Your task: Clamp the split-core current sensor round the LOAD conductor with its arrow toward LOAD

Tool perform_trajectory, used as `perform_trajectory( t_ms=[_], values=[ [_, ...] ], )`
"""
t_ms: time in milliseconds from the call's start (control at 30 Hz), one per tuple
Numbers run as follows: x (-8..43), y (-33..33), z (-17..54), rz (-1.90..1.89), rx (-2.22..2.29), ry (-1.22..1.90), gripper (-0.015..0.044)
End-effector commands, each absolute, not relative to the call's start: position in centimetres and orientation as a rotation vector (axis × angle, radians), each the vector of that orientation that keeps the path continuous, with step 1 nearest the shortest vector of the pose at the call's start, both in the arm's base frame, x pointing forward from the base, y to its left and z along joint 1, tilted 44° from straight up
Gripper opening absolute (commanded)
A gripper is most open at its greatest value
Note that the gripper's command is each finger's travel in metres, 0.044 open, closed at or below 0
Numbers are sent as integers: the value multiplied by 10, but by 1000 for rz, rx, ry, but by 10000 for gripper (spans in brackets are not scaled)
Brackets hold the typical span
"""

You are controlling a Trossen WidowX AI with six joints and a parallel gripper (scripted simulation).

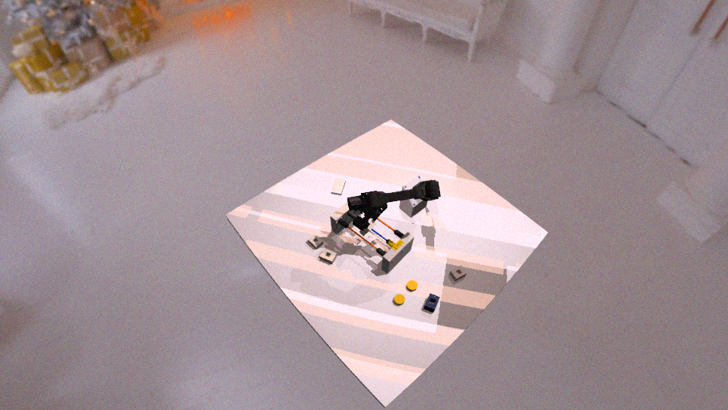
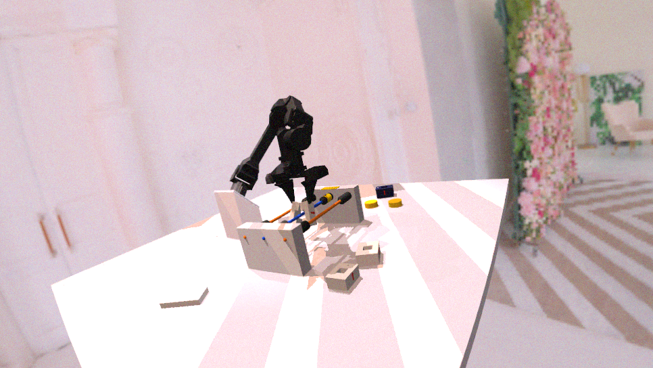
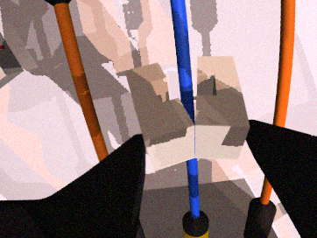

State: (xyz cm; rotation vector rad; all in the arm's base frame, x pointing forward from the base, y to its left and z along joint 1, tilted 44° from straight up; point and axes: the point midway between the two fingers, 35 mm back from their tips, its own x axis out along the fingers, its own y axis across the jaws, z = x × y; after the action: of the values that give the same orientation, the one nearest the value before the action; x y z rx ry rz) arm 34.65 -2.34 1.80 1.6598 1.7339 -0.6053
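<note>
My gripper (image 2: 301, 199) (image 3: 193, 134) is shut on the pale open split-core sensor (image 2: 308, 210) (image 3: 219, 109), one finger on each outer side. The sensor's two halves are spread apart below their joined edge. The blue conductor (image 1: 377, 234) (image 2: 318, 204) (image 3: 179, 26) runs beneath the joined edge, in line with the gap between the halves; how deep it sits is unclear. Its far end has a yellow band near the yellow label (image 1: 396, 245) on the end block (image 1: 399, 260) (image 2: 348, 212). The label's wording is unreadable. The sensor's arrow cannot be made out clearly.
Orange conductors (image 1: 390, 226) (image 3: 286, 52) flank the blue one. Another end block (image 2: 274, 256) holds their other ends. Pale ring-like blocks (image 1: 327, 255) (image 2: 368, 254), a dark blue one (image 1: 432, 303) (image 2: 384, 191), yellow discs (image 1: 399, 299) (image 2: 395, 203) and a flat tile (image 1: 338, 187) (image 2: 184, 297) lie around.
</note>
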Motion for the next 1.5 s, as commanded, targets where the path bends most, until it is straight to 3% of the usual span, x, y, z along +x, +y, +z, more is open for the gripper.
perform_trajectory(
  t_ms=[0, 400, 967, 1467],
  values=[
    [347, -24, 19, -603, 1659, 1731, 0],
    [347, -24, 19, -603, 1659, 1731, 0],
    [347, -24, 19, -603, 1659, 1731, 440],
    [347, 4, -14, -613, 1657, 1751, 440]
  ],
)
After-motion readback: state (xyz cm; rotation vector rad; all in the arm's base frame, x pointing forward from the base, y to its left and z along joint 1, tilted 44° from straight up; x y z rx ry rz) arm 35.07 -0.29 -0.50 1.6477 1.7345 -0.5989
